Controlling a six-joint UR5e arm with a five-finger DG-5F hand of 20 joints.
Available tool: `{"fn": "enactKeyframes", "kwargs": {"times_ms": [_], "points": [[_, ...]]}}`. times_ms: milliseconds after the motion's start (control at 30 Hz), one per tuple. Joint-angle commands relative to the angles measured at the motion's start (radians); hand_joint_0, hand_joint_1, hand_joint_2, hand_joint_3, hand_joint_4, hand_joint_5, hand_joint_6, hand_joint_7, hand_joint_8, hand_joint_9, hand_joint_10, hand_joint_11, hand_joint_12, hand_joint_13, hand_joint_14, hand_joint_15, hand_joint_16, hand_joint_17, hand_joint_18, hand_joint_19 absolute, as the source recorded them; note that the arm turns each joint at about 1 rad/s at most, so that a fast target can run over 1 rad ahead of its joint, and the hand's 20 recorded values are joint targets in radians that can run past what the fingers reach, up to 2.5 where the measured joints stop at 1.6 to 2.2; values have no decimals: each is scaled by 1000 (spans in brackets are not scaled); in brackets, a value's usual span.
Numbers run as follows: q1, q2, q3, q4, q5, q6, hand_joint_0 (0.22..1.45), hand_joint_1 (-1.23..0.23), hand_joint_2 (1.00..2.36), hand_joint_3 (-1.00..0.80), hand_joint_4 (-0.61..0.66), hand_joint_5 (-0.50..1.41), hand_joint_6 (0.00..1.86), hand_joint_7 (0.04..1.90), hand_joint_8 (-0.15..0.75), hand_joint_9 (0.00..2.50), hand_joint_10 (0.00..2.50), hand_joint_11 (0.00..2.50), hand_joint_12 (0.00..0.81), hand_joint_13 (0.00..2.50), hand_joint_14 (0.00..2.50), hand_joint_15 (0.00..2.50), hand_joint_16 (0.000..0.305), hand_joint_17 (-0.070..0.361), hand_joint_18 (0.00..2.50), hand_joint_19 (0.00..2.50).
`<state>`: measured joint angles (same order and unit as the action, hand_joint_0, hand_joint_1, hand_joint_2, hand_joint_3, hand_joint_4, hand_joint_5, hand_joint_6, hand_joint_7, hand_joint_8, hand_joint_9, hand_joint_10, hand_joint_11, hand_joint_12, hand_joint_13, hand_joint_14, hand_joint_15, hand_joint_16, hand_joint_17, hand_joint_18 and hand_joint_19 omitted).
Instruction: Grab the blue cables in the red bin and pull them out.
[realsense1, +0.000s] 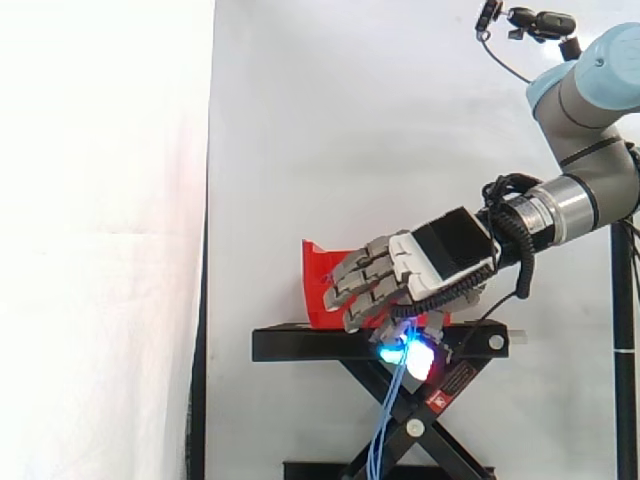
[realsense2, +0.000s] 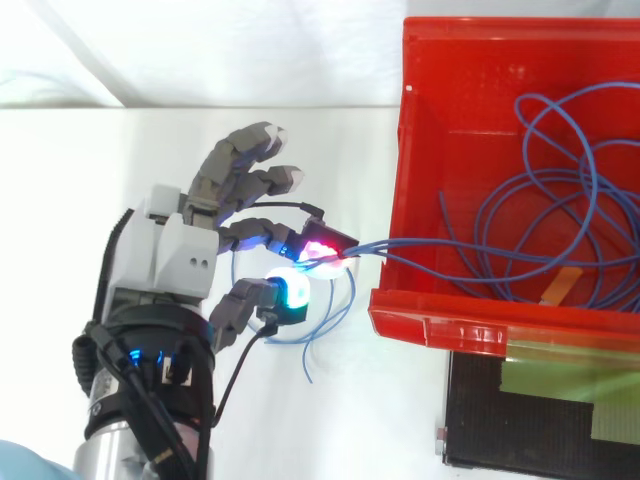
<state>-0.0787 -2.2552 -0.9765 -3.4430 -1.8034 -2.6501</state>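
Cables (realsense2: 385, 245), thin and blue, are what I have pinched in the hand (realsense2: 165, 250): a red-glowing fingertip (realsense2: 322, 246) and the cyan-glowing thumb curl onto a few strands just outside the bin (realsense2: 440, 325). The other fingers are spread, touching nothing. From the pinch the strands run over the bin's near lip into its inside, where most of the cable lies in loose loops. Short ends curl free beside the thumb. From the side I see the strands (realsense1: 385, 430) hanging below the hand, in front of the black stand (realsense1: 300, 345) that carries the bin.
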Motion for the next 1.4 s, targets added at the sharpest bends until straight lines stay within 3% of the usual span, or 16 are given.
{"fn": "enactKeyframes", "kwargs": {"times_ms": [0,267,500,633,733,833,867,933,1000,1033,1367], "points": [[2,0,1,8,-5,23,922,-751,1000,-1000,172,1031,217,732,241,770,14,470,285,515,15,393,37,84,362,516],[5,2,2,13,-8,23,921,-751,1000,-1000,172,1031,211,735,243,768,12,459,287,516,14,389,37,84,362,508],[8,0,33,13,-8,45,920,-751,1000,-1000,175,1030,208,736,241,765,14,458,286,516,14,397,37,84,362,508],[11,0,39,13,-8,88,919,-751,1000,-1000,167,1030,204,737,242,768,12,452,286,515,14,397,37,84,362,516],[17,0,41,25,-8,193,918,-751,1000,-1000,170,1030,200,739,242,767,13,466,286,515,15,396,37,84,361,516],[23,0,41,82,-8,298,916,-752,1000,-1000,172,1029,187,746,246,767,13,475,286,514,15,396,37,84,360,516],[23,0,41,82,-8,298,916,-752,1000,-1000,173,1029,187,747,247,767,13,476,286,514,14,396,37,84,360,516],[28,0,42,151,-8,359,914,-751,1000,-1000,185,1032,178,746,247,769,13,472,286,513,14,396,37,84,360,516],[30,0,42,191,-8,379,913,-751,1000,-1000,179,1033,162,753,249,768,13,478,286,512,15,396,37,84,359,515],[33,0,42,277,-8,387,911,-751,1000,-1000,178,1033,155,757,250,768,15,485,286,512,15,396,37,84,359,515],[36,0,42,438,-44,408,898,-752,1000,-1000,199,1033,22,795,256,776,16,506,286,508,14,399,37,84,353,517]]}}
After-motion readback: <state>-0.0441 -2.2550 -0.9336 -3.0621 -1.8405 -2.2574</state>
